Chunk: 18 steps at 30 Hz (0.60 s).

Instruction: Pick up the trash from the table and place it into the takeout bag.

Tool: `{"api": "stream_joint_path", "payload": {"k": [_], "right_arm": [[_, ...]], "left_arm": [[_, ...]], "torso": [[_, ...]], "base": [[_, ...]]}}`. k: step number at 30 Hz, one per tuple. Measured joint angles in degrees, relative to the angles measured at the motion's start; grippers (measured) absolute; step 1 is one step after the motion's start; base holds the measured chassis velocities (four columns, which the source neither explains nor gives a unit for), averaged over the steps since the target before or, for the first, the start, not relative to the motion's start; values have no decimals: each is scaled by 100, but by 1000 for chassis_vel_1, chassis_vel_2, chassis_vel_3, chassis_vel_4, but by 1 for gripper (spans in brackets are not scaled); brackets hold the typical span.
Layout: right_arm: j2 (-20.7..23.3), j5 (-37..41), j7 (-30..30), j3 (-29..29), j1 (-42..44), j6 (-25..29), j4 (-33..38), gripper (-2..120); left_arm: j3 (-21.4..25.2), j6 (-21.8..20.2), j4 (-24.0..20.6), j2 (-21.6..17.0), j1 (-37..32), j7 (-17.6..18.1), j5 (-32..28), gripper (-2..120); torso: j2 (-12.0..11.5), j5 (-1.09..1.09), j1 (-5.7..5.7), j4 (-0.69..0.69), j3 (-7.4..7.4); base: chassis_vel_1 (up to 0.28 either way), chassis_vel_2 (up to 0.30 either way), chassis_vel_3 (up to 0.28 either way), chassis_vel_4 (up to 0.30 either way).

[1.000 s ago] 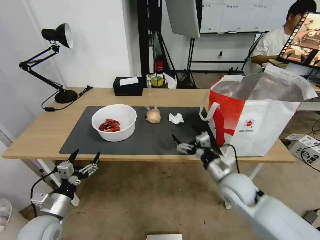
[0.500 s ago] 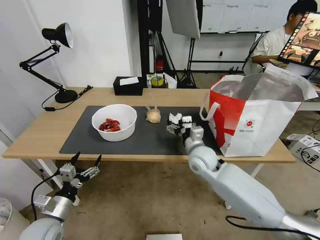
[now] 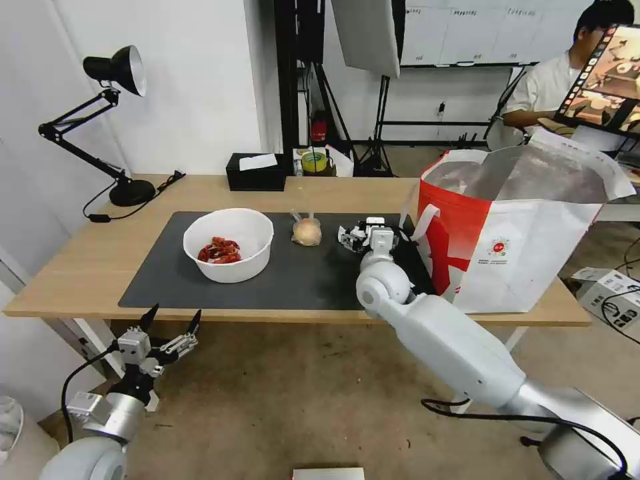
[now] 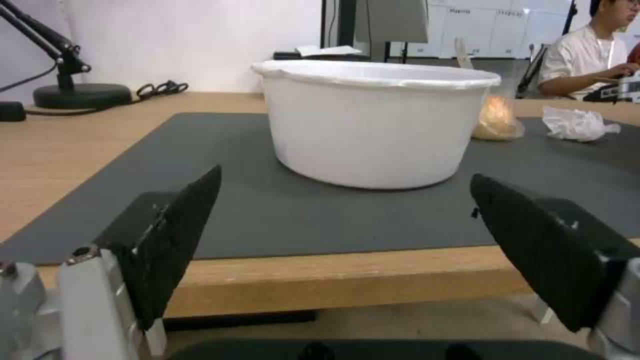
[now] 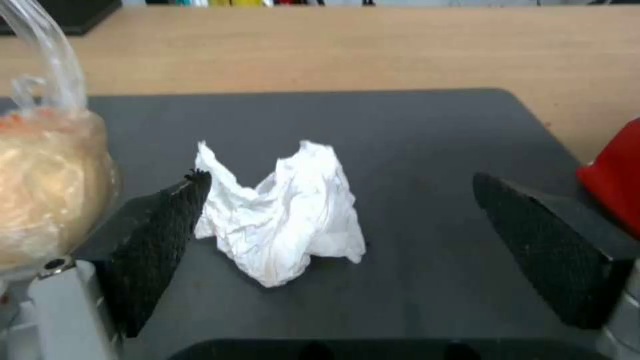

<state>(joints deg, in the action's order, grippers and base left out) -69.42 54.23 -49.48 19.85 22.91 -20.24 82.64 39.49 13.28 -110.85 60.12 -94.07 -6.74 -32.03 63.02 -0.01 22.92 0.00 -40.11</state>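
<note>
On the dark mat of the table (image 3: 80, 267) lies a crumpled white tissue (image 3: 344, 235) (image 5: 280, 220). My right gripper (image 3: 360, 236) (image 5: 340, 182) is open and low over the mat, one finger (image 5: 160, 240) touching the tissue's side and the other (image 5: 547, 245) well clear of it. A small clear bag with a tan lump (image 3: 307, 231) (image 5: 47, 190) sits just beside it. The white bowl (image 3: 228, 253) (image 4: 373, 125) holds red shells (image 3: 219, 251). The takeout bag (image 3: 520, 233) stands open at the right. My left gripper (image 3: 170, 321) (image 4: 347, 175) hangs open just in front of the table's front edge, facing the bowl.
A black tissue box (image 3: 255, 172) and a tape roll (image 3: 313, 162) sit at the table's back edge, a black desk lamp (image 3: 113, 73) at the back left. The takeout bag's red corner (image 5: 617, 170) is close to my right gripper's outer finger.
My right arm has swung from the table's front edge down over the mat to the tissue. The left arm has barely moved.
</note>
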Motion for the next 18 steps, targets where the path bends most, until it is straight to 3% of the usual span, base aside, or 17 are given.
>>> {"api": "stream_joint_path", "payload": {"k": [18], "right_arm": [[-217,147,304,81,-304,-445,-530,100]], "left_arm": [[-55,6,75,-7,95,-2,-11,100]], "torso": [[1,1,0,0,0]], "base": [[0,0,0,0]]}}
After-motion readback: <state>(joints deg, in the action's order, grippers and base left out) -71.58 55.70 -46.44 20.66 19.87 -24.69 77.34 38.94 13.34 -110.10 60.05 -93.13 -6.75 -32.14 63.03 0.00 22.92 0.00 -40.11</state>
